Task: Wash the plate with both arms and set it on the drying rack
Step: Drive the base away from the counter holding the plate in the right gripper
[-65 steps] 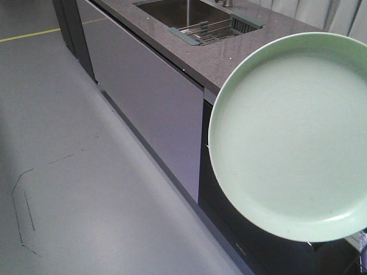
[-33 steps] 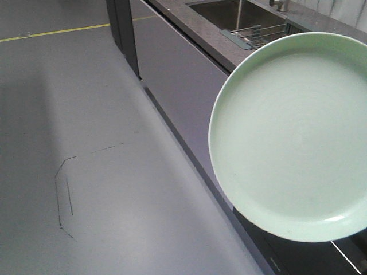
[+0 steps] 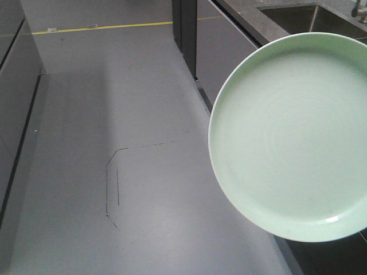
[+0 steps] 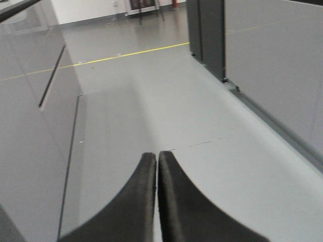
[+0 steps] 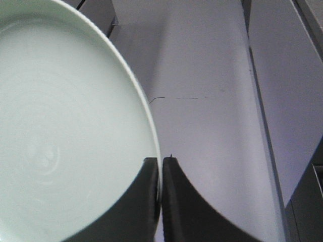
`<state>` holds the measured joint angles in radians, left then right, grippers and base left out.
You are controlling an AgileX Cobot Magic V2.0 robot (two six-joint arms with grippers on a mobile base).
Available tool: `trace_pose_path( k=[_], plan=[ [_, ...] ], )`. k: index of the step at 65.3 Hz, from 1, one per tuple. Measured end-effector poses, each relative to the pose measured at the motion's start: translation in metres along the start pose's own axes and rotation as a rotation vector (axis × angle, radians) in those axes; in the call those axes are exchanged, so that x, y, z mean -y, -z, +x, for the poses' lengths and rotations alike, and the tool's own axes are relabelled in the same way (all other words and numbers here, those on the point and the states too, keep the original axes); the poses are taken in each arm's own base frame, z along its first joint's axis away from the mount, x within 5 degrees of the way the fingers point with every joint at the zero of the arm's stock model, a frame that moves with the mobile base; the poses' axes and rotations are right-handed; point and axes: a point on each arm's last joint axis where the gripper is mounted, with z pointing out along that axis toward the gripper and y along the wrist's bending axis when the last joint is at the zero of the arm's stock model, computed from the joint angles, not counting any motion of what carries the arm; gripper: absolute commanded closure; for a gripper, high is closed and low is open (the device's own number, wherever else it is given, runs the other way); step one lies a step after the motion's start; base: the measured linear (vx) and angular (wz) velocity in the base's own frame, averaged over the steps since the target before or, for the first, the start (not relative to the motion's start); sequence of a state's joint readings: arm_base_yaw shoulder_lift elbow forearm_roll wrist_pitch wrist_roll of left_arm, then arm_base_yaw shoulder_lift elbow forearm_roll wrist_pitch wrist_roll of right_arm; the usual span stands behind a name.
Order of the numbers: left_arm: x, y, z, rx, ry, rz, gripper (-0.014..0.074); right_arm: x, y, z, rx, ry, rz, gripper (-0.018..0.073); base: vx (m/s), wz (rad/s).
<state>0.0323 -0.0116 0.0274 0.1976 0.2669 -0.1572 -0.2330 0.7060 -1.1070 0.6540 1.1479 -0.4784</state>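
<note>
Above the floor [image 3: 86, 114], our right gripper [image 5: 160, 161] clamps the glossy mint-green plate [image 3: 292, 137], face toward us; left gripper [image 4: 156, 154] clenched empty.

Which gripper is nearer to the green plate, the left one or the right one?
Right. The right gripper holds the plate by its rim, jaws shut on the edge. The left gripper is shut and empty; its view shows floor and cabinets, no plate.

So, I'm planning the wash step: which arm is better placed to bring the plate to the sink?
Right. The right hand is shut on the rim of the plate; the left hand is shut on nothing, facing bare floor.
</note>
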Motion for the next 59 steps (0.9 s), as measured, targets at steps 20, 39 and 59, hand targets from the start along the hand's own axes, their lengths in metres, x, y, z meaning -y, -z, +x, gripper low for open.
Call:
trace_pose_path(
  k=[20,39,59],
  plan=[
    [0.0,0.0,0.0,0.0,0.0,0.0,0.0603,0.0,0.0,0.0,0.0,0.0,0.0,0.0566,0.09,0.39],
    [0.0,0.0,0.0,0.0,0.0,0.0,0.0603,0.0,0.0,0.0,0.0,0.0,0.0,0.0566,0.09,0.34],
    [0.0,0.0,0.0,0.0,0.0,0.0,0.0603,0.0,0.0,0.0,0.0,0.0,0.0,0.0566,0.1,0.26]
  ],
)
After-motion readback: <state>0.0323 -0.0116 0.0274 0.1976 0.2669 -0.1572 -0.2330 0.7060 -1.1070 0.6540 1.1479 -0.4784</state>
